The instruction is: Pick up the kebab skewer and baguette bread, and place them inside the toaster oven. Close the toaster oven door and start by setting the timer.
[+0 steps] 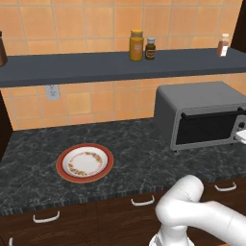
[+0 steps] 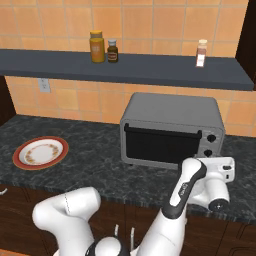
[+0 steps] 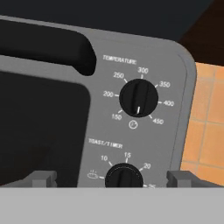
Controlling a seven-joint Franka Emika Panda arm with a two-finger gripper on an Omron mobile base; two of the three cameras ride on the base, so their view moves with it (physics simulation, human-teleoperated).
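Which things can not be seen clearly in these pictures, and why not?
- Inside of the boxy grey metal toaster oven: its closed dark glass door shows only black, so skewer and bread cannot be confirmed.
- Black round timer knob, hand view: lower half hidden behind the gripper's body, so its setting is unreadable.
- Two-finger gripper: only the grey fingertips and part of the body show.
- Shelf jar labels: too small.

This is a home kitchen: a dark marbled worktop runs over brown wooden drawers with pale handles, backed by a wall of orange tiles with a socket. A grey toaster oven and a patterned, red-rimmed plate stand on the worktop. Above them, a dark shelf carries spice jars.
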